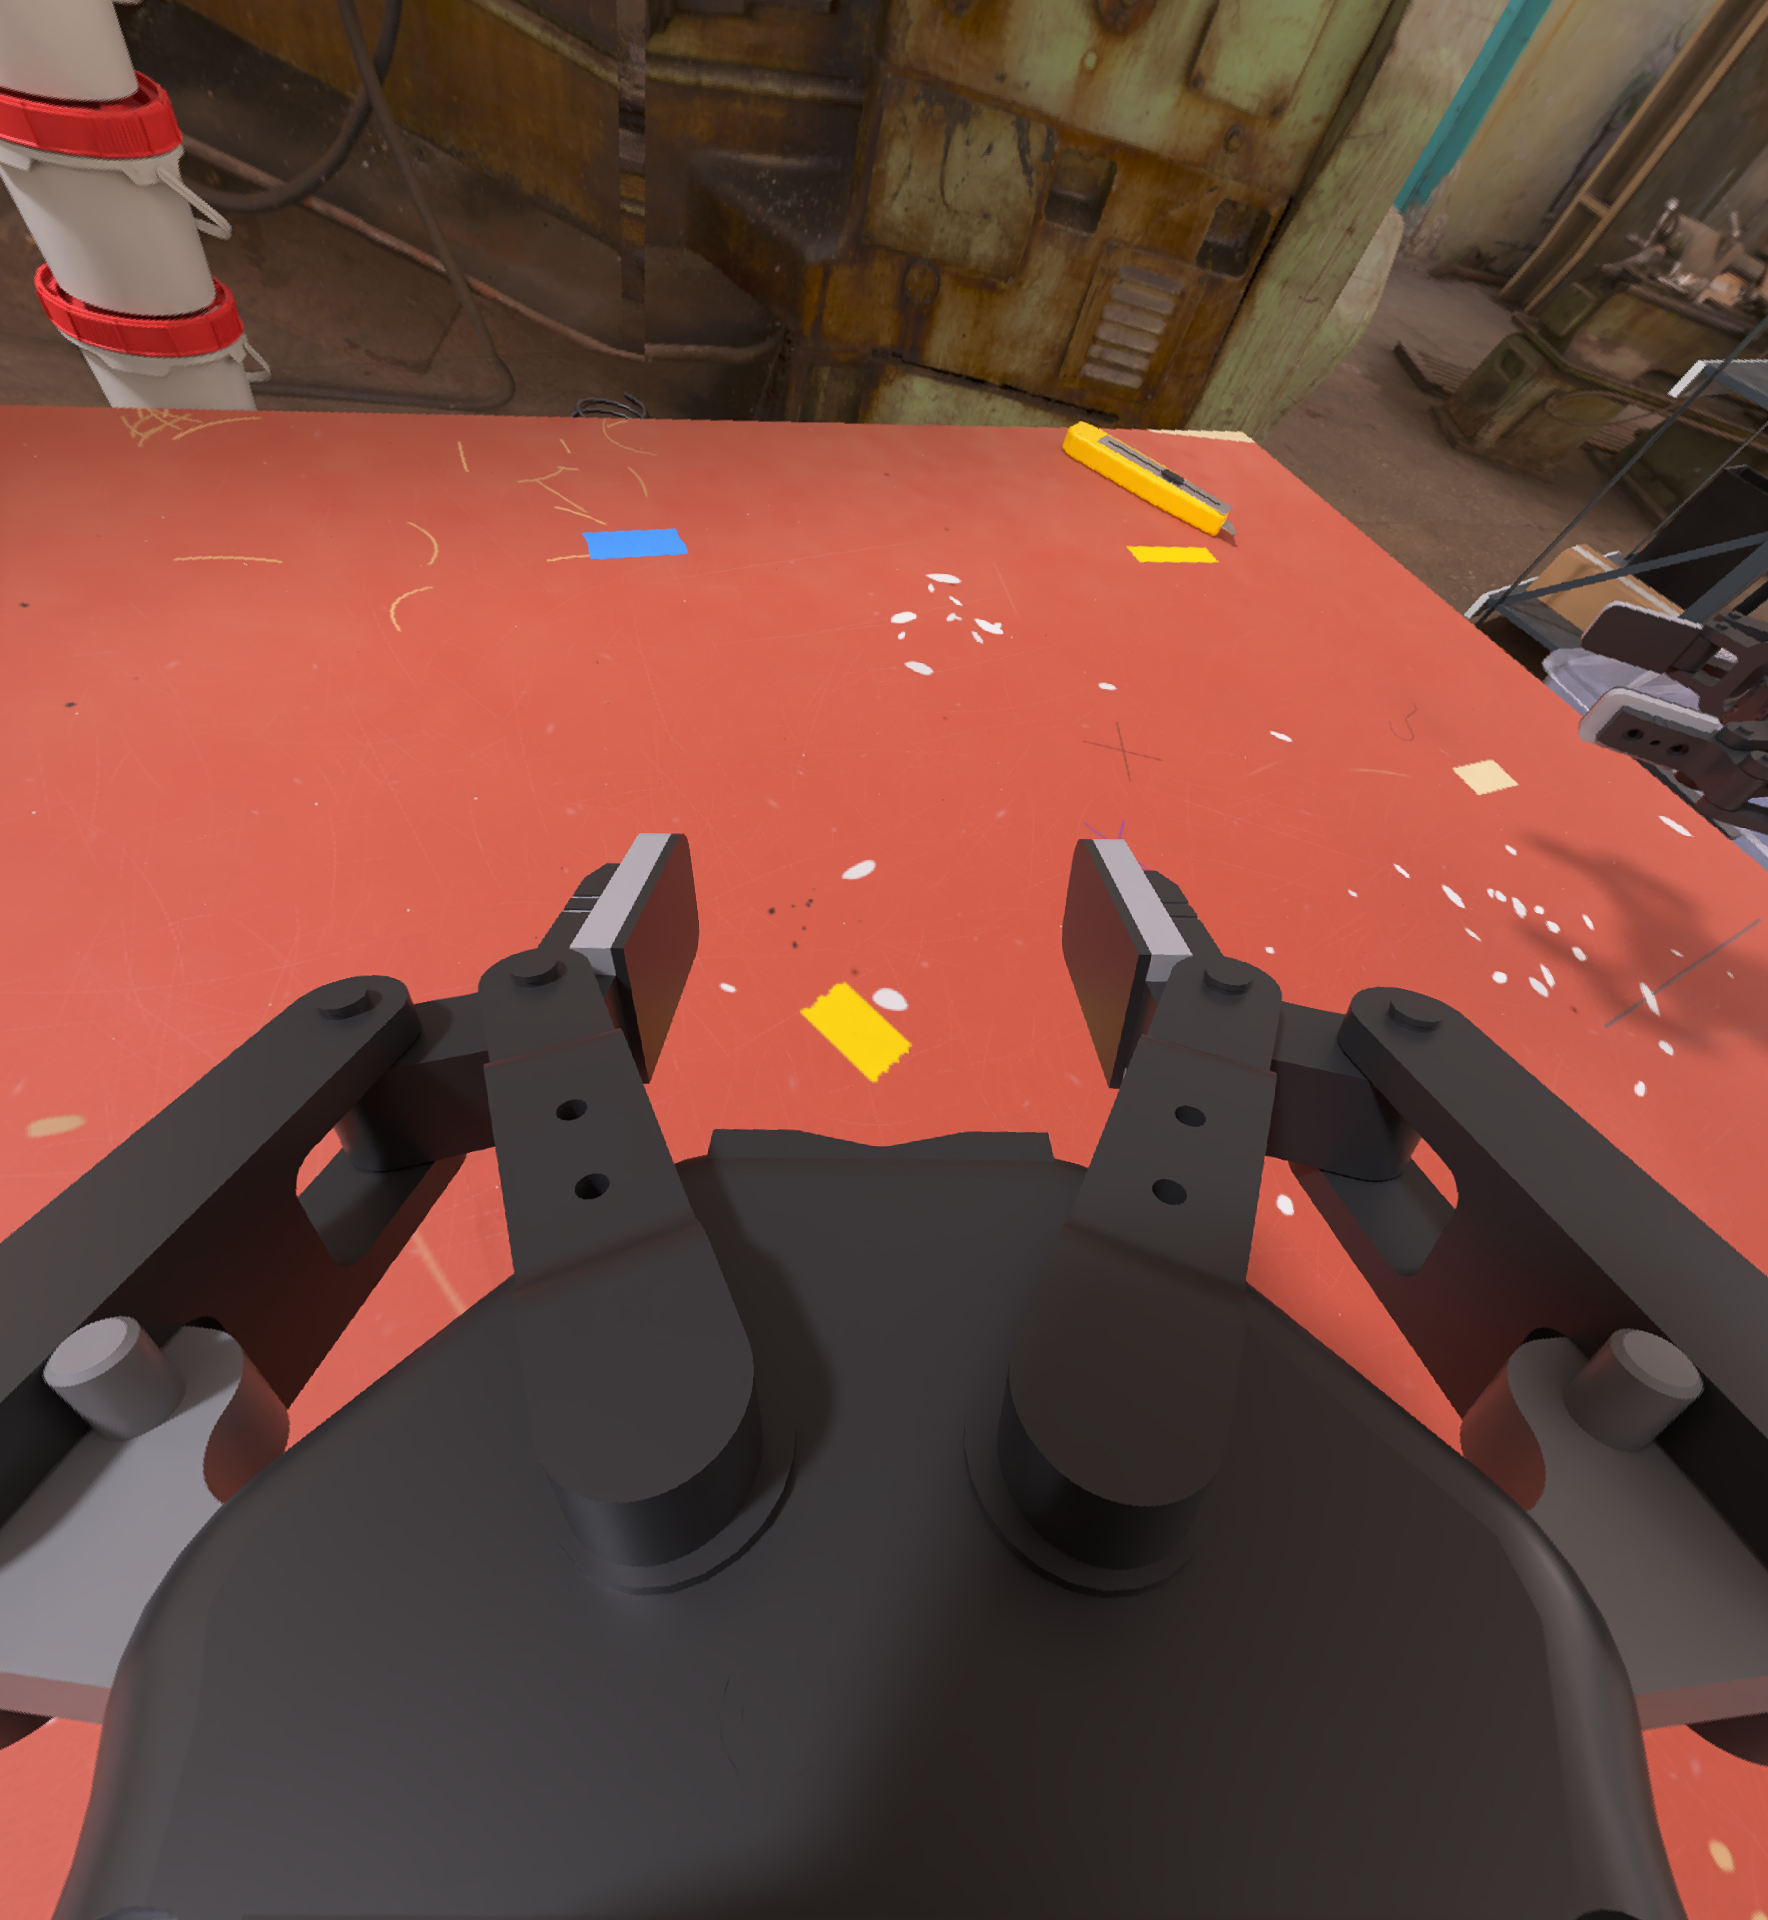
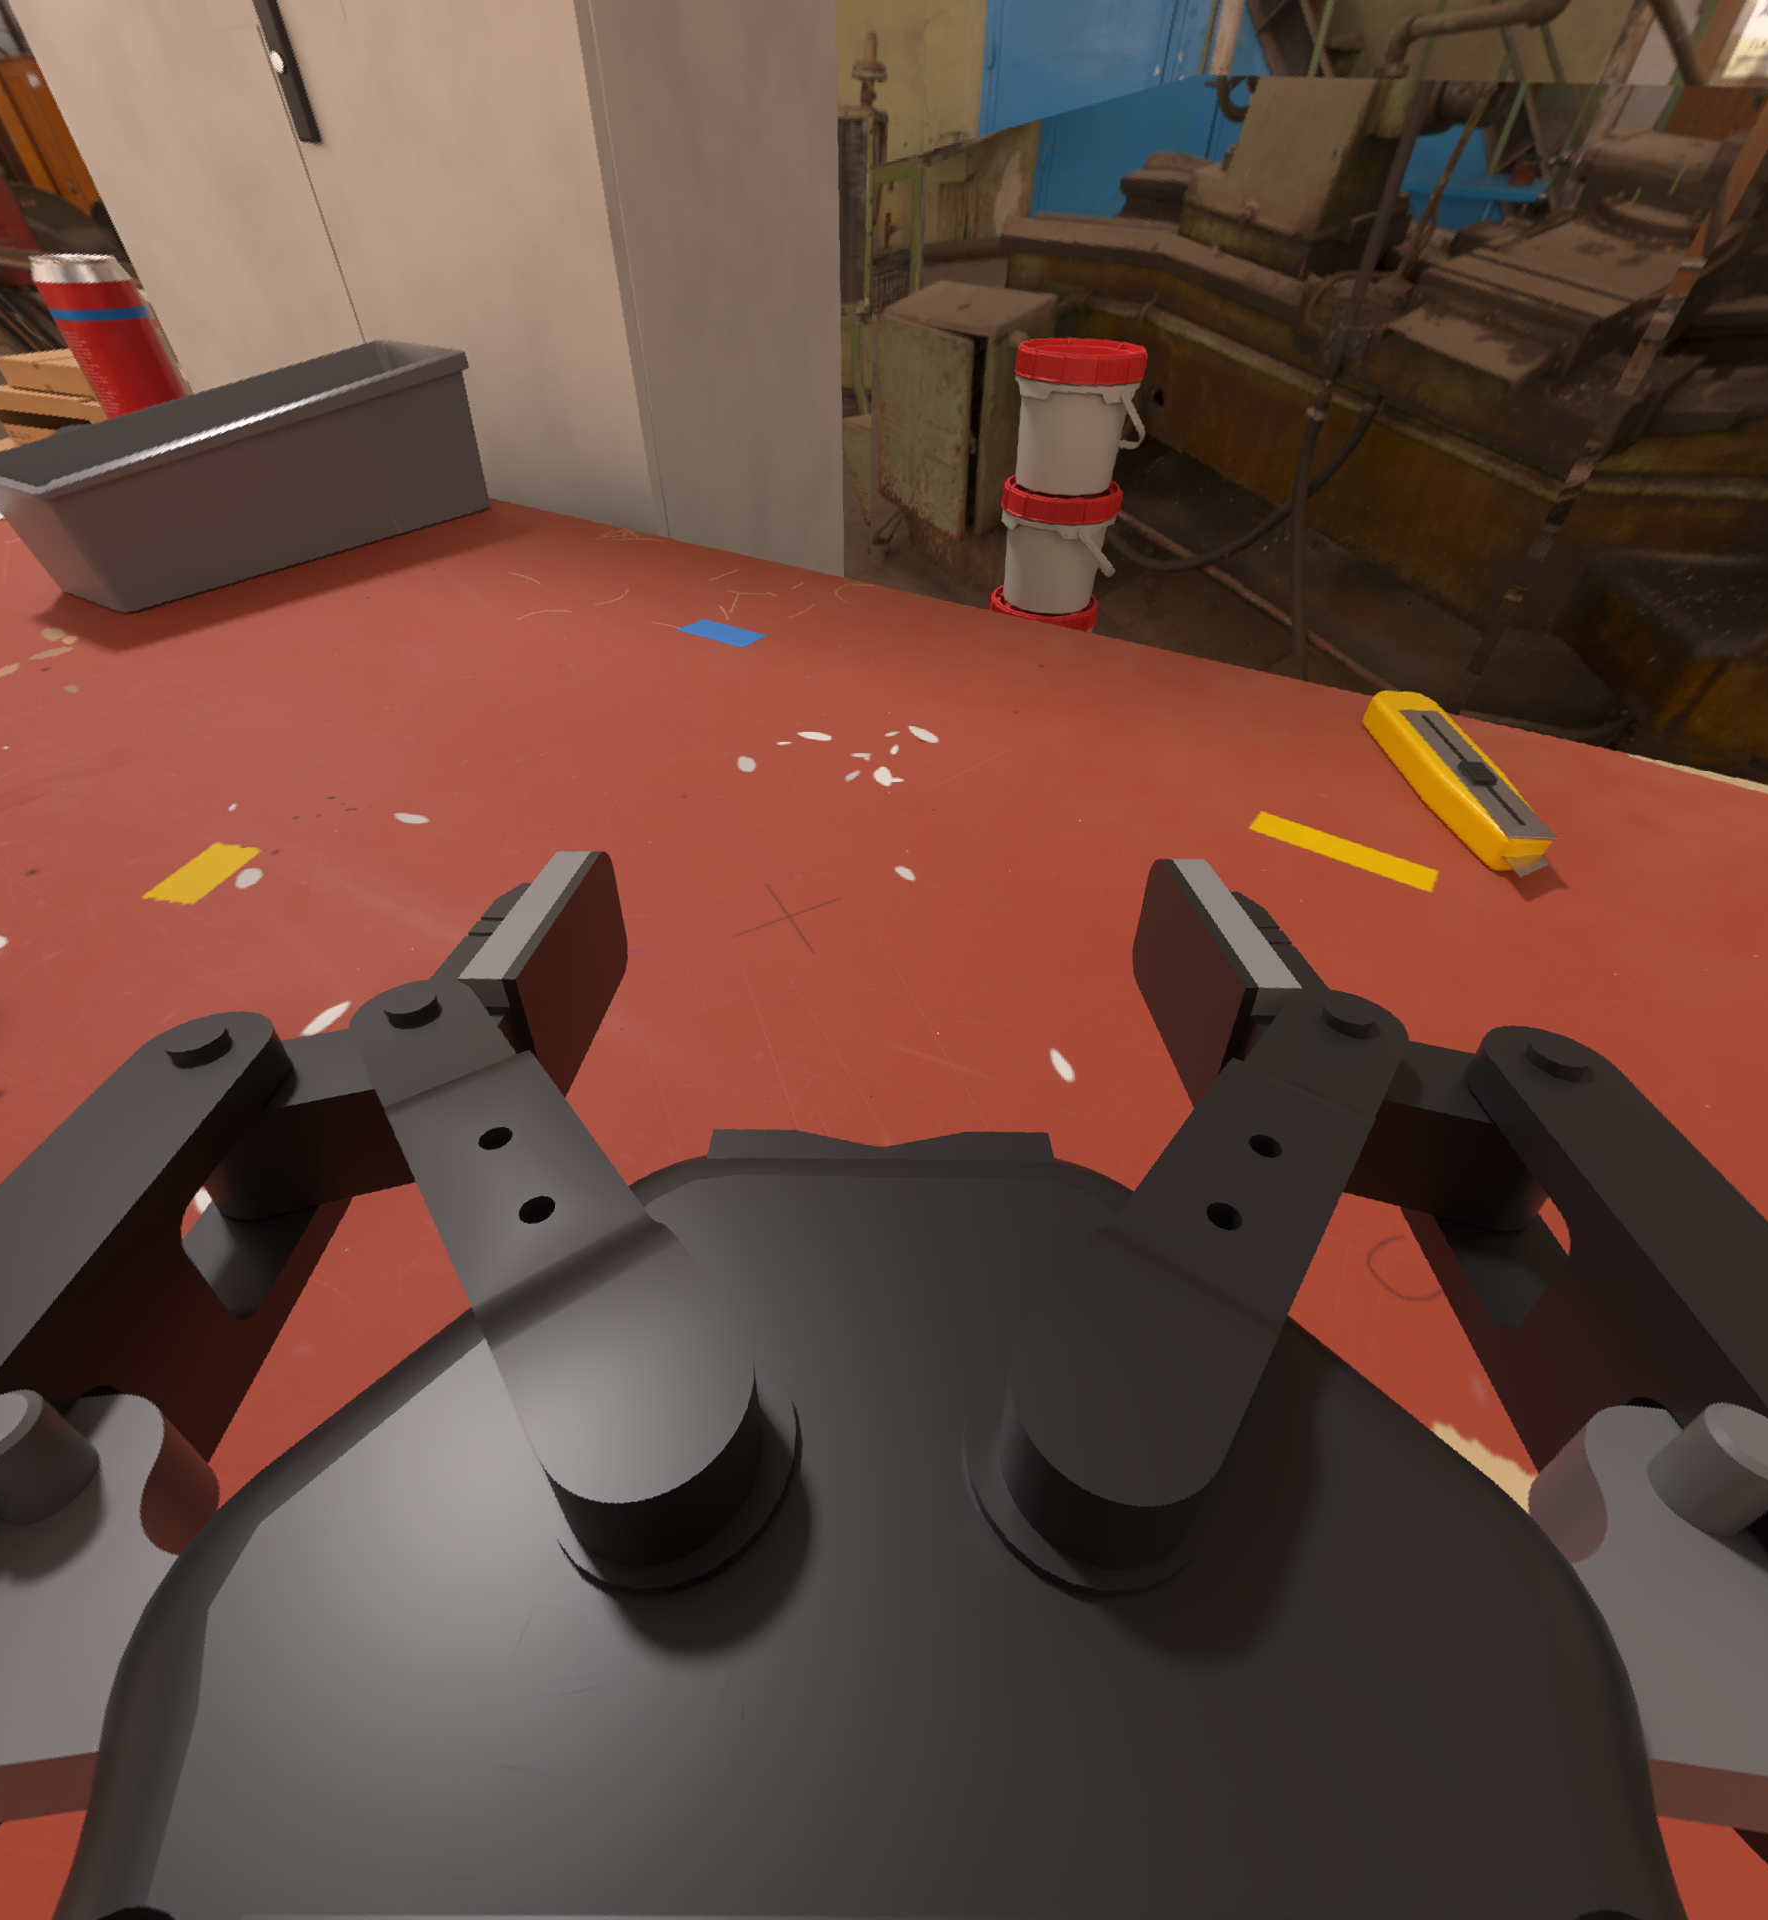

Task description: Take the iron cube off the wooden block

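Left gripper [image 1: 880, 935]: jaws spread wide, nothing between the pads, hanging above the red table [image 1: 340, 831] and aimed across it toward the far edge.
Right gripper [image 2: 880, 956]: jaws likewise spread wide and empty, low over the same table; seen from the left wrist view at the table's right edge [image 1: 1732, 727], well apart from the left one.
Iron cube and wooden block: in neither wrist view, so place relative to either gripper, heading and long axis cannot be told.
Below the left jaws: yellow tape scrap [image 1: 856, 1031] flat on the table, lying aslant, with white flecks [image 1: 947, 618] scattered farther out.
Ahead of the right jaws: faint pencilled cross [image 2: 786, 917] on bare table, just beyond the fingertips.
Blue tape patch [image 2: 721, 633]: flat, toward the far edge, in both views.
Yellow tape strip [image 2: 1342, 851]: flat, to the right of the right gripper, just beside the knife.
Yellow utility knife [image 2: 1456, 779]: lying flat near the far right edge, long axis running aslant, blade tip toward the near right.
Grey bin [image 2: 236, 478]: standing at the far left of the table, long side facing the right gripper, well apart from it.
Red can [image 2: 106, 332]: upright behind the bin.
White buckets with red lids [image 2: 1072, 478]: stacked off the table beyond its far edge.
Obstructions: table between both pairs of jaws and the far edge carries only flat tape and flecks.
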Available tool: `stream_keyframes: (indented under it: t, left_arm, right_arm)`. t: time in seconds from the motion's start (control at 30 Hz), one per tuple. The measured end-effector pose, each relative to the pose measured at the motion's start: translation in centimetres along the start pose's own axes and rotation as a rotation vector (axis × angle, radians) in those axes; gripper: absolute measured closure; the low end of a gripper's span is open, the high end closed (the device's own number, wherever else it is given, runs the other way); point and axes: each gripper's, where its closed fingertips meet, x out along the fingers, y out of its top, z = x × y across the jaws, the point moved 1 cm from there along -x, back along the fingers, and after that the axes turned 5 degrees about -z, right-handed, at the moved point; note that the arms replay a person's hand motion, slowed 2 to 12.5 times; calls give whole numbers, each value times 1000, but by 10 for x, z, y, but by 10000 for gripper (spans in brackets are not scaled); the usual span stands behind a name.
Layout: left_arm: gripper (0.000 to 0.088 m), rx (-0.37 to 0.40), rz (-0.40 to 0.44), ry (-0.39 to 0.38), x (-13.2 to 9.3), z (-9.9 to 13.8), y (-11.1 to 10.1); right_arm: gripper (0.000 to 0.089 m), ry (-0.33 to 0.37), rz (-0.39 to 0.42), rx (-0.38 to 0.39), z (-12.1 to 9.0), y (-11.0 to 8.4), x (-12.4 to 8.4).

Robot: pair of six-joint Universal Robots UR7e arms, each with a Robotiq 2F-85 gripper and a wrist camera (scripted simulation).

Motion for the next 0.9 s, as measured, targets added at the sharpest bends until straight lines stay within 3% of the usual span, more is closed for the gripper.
stream_keyframes:
  t: [0.9]
  left_arm:
    - [252,-9,-27,-4,15,-2,-6]
  right_arm:
    - [62,-5,-35,34,6,-12,7]
